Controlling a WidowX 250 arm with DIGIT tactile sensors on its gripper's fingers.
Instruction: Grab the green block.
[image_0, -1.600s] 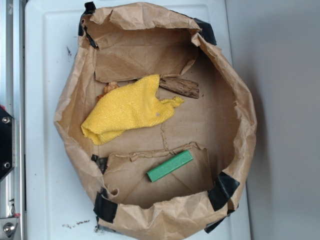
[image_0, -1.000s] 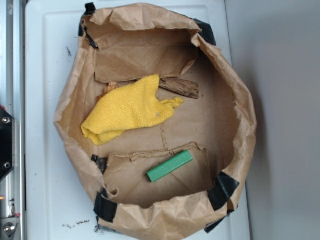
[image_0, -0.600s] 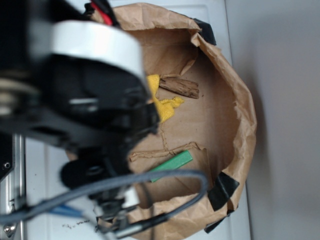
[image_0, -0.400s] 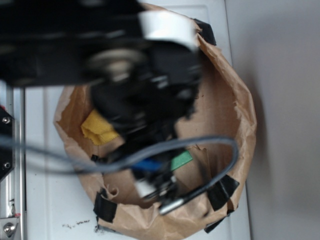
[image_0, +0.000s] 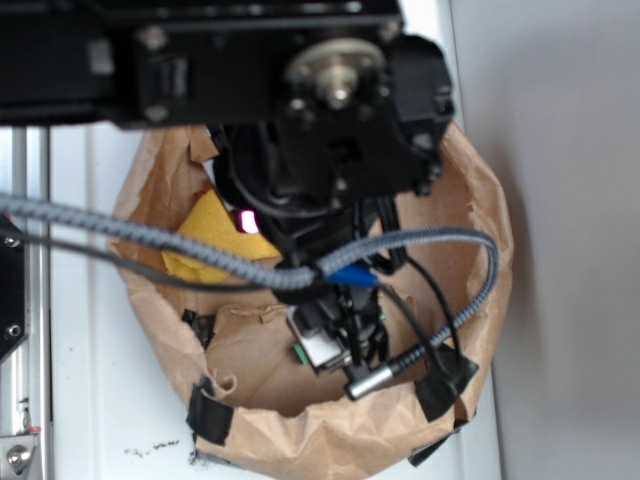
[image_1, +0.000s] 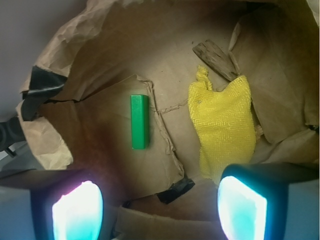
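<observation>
The green block (image_1: 139, 121), a slim bright green bar, lies flat on the brown paper floor of the bag in the wrist view, above and a little left of the middle between my fingers. My gripper (image_1: 160, 210) is open and empty, its two glowing pads (image_1: 77, 210) wide apart, held above the bag's near edge and apart from the block. In the exterior view my black arm (image_0: 330, 120) covers most of the bag, hides the block almost wholly, and the fingers cannot be made out.
A yellow cloth (image_1: 223, 130) lies right of the block, also showing in the exterior view (image_0: 205, 235). A brown wood piece (image_1: 216, 59) lies beyond it. The crumpled paper bag wall (image_0: 480, 230) with black tape rings everything, on a white surface (image_0: 90, 300).
My arm has swung in from the left over the bag and now covers the cloth, the wood piece and the block in the exterior view. The objects have not moved.
</observation>
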